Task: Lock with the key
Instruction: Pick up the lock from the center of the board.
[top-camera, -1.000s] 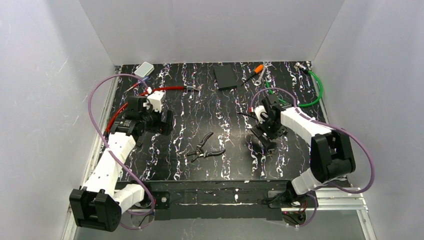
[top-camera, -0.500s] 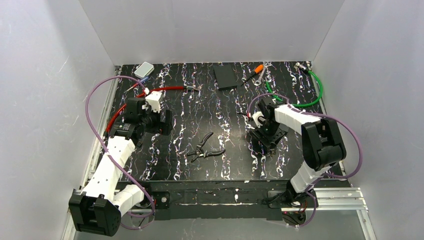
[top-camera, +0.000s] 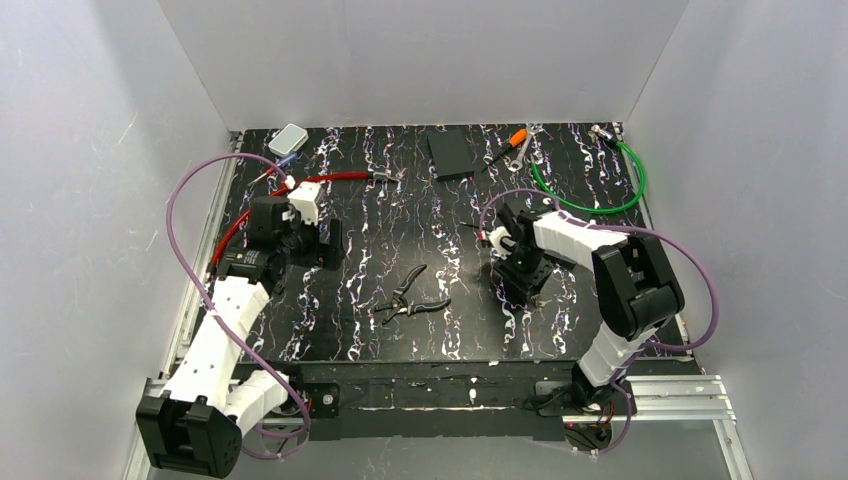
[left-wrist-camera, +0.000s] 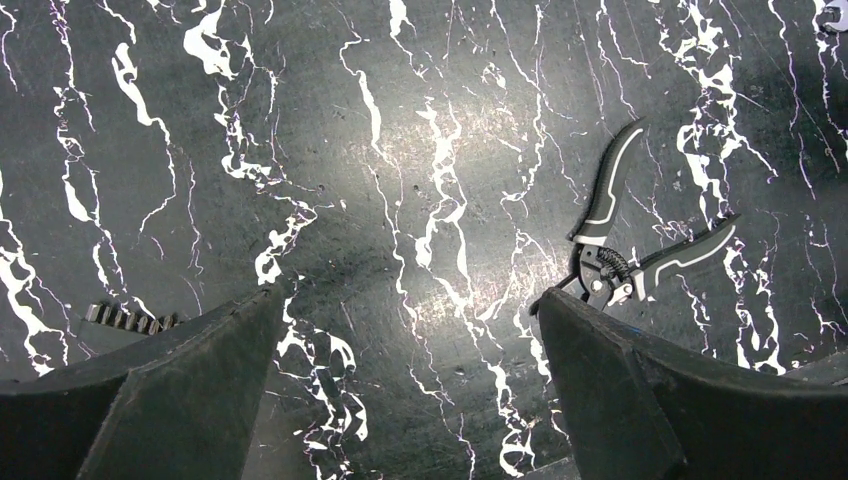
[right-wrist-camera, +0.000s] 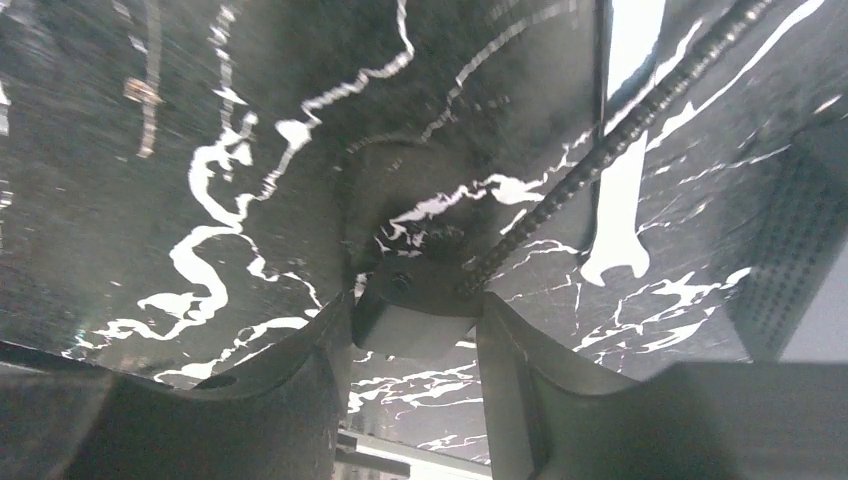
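- right arm: elbow has swung in toward the centre since a second ago; right gripper (top-camera: 522, 275) has shifted slightly left, low over the table (top-camera: 460, 330).
- right claw: pressed together on a small dark piece (right-wrist-camera: 418, 312) with a thin braided strand running off it; possibly the key, cannot confirm.
- left gripper (left-wrist-camera: 410, 340): spread wide, empty, hovering; pliers (left-wrist-camera: 612, 250) nearby.
- green cable lock (top-camera: 638, 185): far right corner, well apart from both claws.
- risk: the pinch looks shallow, at the fingertips; the piece may twist or slip when lifted, or the strand may snag.
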